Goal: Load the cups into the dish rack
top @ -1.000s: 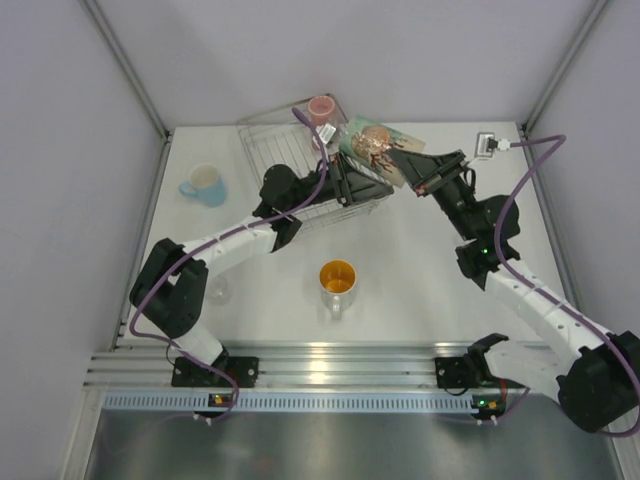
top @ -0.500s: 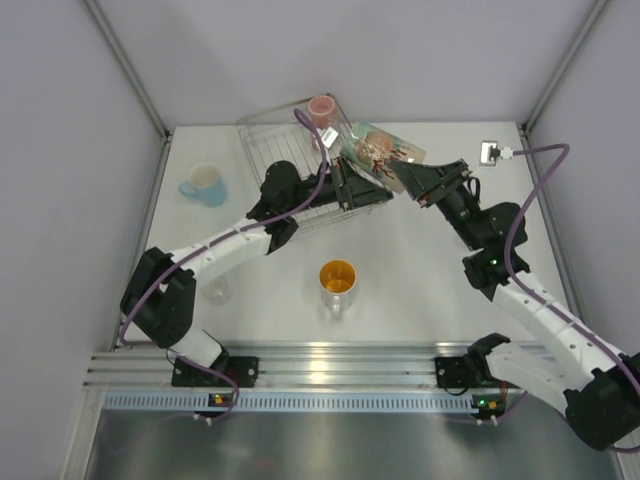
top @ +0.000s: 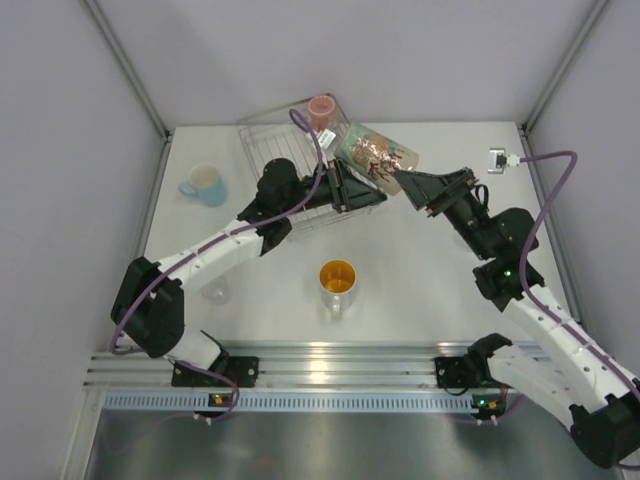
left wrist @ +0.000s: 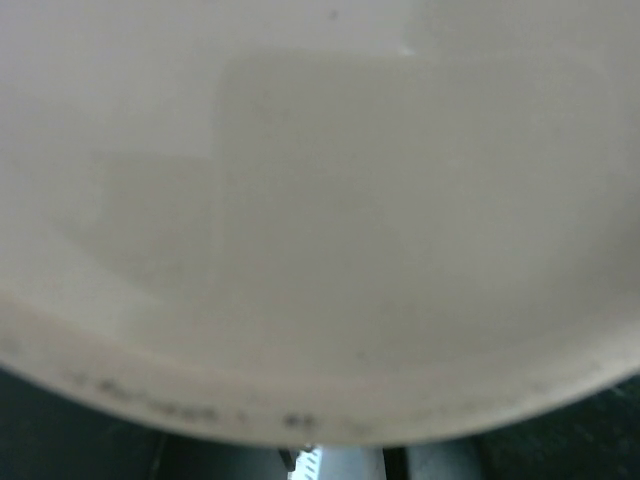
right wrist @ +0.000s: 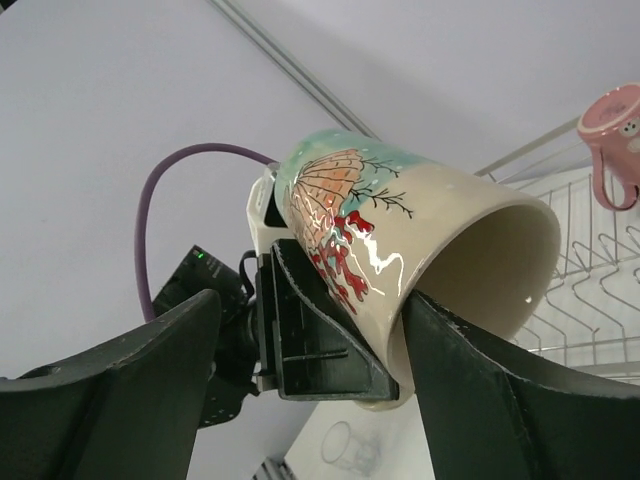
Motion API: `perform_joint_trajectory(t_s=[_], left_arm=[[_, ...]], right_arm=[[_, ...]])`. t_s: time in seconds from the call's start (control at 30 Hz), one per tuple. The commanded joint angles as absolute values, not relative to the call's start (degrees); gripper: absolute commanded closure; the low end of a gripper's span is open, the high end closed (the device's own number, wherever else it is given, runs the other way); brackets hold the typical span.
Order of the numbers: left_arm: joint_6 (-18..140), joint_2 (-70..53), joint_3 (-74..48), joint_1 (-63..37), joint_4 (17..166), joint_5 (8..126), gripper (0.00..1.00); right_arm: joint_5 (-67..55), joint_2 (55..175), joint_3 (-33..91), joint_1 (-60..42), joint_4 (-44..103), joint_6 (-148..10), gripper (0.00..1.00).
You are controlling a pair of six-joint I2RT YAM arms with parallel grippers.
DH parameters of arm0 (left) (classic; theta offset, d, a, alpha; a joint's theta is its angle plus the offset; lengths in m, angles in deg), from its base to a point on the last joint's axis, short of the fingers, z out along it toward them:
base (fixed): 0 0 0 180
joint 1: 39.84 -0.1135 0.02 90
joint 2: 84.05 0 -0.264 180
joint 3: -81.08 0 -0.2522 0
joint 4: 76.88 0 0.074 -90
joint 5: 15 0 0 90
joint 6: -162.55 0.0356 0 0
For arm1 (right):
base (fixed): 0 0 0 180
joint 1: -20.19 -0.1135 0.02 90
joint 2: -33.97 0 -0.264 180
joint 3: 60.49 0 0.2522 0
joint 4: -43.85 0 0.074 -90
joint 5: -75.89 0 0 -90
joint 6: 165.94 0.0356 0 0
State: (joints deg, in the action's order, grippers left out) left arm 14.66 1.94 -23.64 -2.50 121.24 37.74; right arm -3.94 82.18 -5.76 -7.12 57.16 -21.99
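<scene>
A cream mug (top: 377,150) painted with red and teal figures hangs tilted over the right edge of the wire dish rack (top: 272,150). My left gripper (top: 360,183) is shut on its wall; the left wrist view shows only the mug's blurred cream surface (left wrist: 320,220). My right gripper (top: 408,181) stands open just right of the mug. In the right wrist view its fingers (right wrist: 120,390) spread on either side of the mug (right wrist: 400,225) and of the left gripper's finger (right wrist: 320,335). A pink cup (top: 321,107) sits at the rack's far corner.
A light blue cup (top: 205,184) stands left of the rack. A speckled mug with an orange inside (top: 337,279) stands at the table's middle front. A clear glass tumbler (top: 213,291) is near the left arm. My right wrist camera with its cable (top: 493,157) is at the back right.
My right gripper is opening and letting go of the painted mug. The left gripper keeps hold of the mug beside the rack.
</scene>
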Motion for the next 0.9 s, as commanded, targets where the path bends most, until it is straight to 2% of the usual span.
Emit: perform_joint_trajectory(t_s=[0.0, 0.2, 0.33, 0.47, 0.53, 0.63, 0.87], left_arm=[[24.6, -4.2, -20.1, -3.5, 121.6, 41.2, 1.0], [34.7, -6.4, -16.5, -5.7, 113.2, 41.3, 1.0], [44.7, -7.7, -12.0, -7.5, 100.0, 45.1, 1.0], [48.8, -7.3, -8.3, -10.4, 96.0, 43.7, 1.0], [50.2, -7.0, -6.8, -12.1, 94.9, 42.6, 1.0], [56.4, -6.7, -4.6, -12.7, 91.0, 43.4, 1.0], [68.2, -1.6, 4.5, -16.5, 79.7, 49.1, 1.0]], right_arm=[[-6.7, 78.6, -2.2, -7.1, 51.0, -26.5, 0.26], [-8.4, 74.1, -1.8, -7.1, 44.1, -28.3, 0.21], [-9.1, 70.8, -1.6, -7.0, 39.3, -29.3, 0.2], [-11.5, 68.2, 0.0, -7.0, 33.8, -33.0, 0.18], [-13.4, 67.5, 2.0, -7.1, 30.3, -34.0, 0.16], [-15.5, 66.6, 3.4, -7.0, 25.1, -34.9, 0.01], [-16.9, 64.6, 1.8, -7.1, 21.2, -34.6, 0.01]])
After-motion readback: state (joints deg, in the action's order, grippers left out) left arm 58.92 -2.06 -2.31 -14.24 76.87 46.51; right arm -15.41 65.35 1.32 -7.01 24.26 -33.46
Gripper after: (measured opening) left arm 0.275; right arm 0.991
